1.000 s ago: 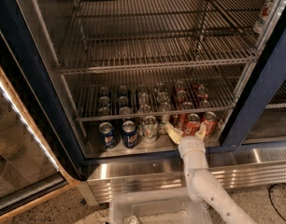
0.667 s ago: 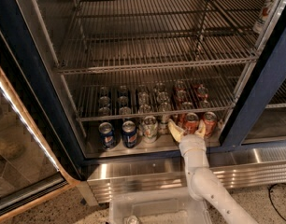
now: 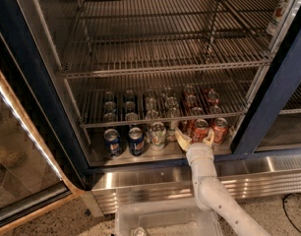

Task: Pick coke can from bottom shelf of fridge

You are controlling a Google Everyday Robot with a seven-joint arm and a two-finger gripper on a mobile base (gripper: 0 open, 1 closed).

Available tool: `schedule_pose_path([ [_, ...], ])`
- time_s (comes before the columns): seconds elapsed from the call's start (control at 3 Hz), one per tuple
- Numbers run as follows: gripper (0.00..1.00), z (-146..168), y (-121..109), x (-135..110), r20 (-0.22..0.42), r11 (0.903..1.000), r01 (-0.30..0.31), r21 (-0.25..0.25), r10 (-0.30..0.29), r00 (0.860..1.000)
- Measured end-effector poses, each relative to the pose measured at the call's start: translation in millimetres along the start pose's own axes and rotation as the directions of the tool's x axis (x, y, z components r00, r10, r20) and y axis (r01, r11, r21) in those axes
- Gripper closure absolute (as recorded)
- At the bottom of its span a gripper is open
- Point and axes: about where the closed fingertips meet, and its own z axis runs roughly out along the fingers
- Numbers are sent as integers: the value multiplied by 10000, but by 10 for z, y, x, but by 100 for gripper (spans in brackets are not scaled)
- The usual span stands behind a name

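The fridge [image 3: 268, 107] stands open, with a dark blue frame. On its bottom shelf [image 3: 140, 157] stand rows of cans. The front coke can [image 3: 200, 128] is red with a silver top, and a second red can [image 3: 220, 129] stands just to its right. My gripper [image 3: 195, 137] reaches in over the steel base, its pale fingers [image 3: 182, 139] spread to either side of the front coke can's lower part. The jaws are open and hold nothing. My white arm [image 3: 214, 195] comes up from the lower right.
Two blue cans [image 3: 112, 141] and a pale green-white can [image 3: 158, 134] stand left of the gripper. Wire racks [image 3: 160, 68] span above the cans. The ribbed steel base [image 3: 155, 181] lies below, the glass door [image 3: 22, 171] at left, and a clear bin [image 3: 160, 222] at the bottom.
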Motion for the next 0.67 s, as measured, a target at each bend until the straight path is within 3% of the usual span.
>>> schedule_pose_path([
  [0.67, 21, 130, -45, 230, -338, 9992, 383, 143, -378, 9987],
])
